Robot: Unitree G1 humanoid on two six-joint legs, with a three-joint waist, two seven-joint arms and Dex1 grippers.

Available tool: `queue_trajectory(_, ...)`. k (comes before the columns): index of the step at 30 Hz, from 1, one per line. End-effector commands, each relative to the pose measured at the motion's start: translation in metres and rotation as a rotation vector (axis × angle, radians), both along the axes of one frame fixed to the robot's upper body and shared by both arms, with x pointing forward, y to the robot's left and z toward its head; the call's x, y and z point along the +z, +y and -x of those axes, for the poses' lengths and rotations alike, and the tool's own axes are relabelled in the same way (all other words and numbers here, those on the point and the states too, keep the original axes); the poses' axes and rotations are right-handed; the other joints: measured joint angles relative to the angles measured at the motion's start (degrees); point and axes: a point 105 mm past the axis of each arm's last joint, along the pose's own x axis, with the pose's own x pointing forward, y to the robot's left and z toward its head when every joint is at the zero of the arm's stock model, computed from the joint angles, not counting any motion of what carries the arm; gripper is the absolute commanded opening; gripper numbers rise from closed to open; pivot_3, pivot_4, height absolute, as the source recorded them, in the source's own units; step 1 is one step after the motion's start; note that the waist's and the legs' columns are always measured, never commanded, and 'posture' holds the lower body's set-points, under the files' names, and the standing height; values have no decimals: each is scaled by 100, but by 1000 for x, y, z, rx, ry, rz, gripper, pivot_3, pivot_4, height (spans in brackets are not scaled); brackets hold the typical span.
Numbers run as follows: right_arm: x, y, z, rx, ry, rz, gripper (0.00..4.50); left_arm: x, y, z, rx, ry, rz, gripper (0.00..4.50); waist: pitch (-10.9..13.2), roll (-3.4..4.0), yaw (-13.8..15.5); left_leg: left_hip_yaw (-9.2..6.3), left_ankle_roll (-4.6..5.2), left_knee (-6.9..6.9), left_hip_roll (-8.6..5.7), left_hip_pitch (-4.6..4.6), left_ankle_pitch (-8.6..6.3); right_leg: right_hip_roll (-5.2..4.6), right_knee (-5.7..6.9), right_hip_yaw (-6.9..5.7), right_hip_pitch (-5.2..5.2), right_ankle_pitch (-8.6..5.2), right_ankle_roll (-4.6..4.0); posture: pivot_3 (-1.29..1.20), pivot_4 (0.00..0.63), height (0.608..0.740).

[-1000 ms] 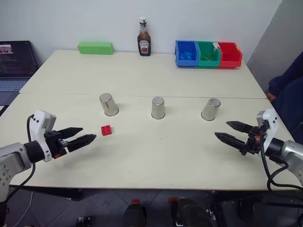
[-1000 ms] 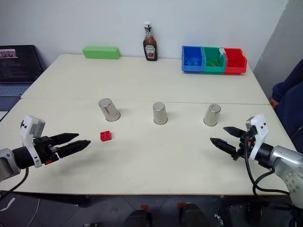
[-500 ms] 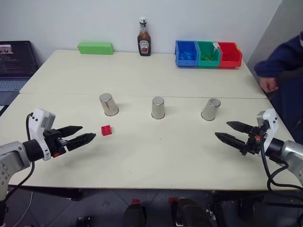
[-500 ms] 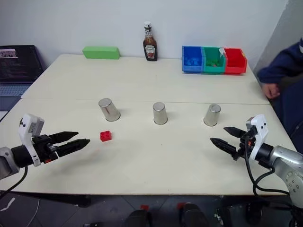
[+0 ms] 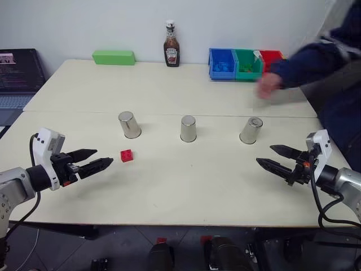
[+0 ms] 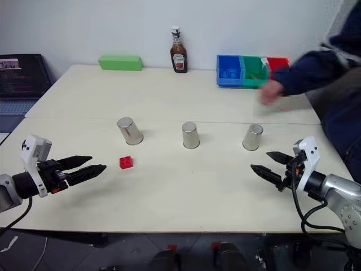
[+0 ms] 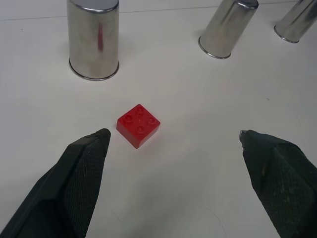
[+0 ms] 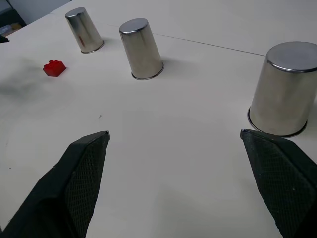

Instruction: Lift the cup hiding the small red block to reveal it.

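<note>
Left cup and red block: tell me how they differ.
The left cup is shiny silver metal; the red block is bright red plastic. The cup stands taller, mouth down and round; the block is low, squarish, studs up. Both rest on the table, apart from each other, untouched.

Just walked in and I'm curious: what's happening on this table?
Three upturned cups, left, middle and right, stand in a row. A red block lies uncovered near the left one. The left tool and right tool hover open, holding nothing. A person's hand reaches over the table's far right.
</note>
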Motion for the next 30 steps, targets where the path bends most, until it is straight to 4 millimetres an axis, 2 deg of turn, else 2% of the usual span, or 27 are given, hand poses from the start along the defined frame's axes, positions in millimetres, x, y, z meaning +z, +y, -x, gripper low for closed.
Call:
queue_trajectory(1, 13, -3, 1, 2, -53, 7, 4500, 11, 1, -1, -12, -35, -24, 4438, 0, 0, 0, 0, 0, 0, 0, 0, 0, 0, 0, 0, 0, 0, 0, 0, 150, 740)
queue_trajectory(30, 13, -1, 2, 7, -53, 8, 4500, 11, -1, -4, -31, -32, -32, 4438, 0, 0, 0, 0, 0, 0, 0, 0, 0, 0, 1, -1, 0, 0, 0, 0, 150, 740)
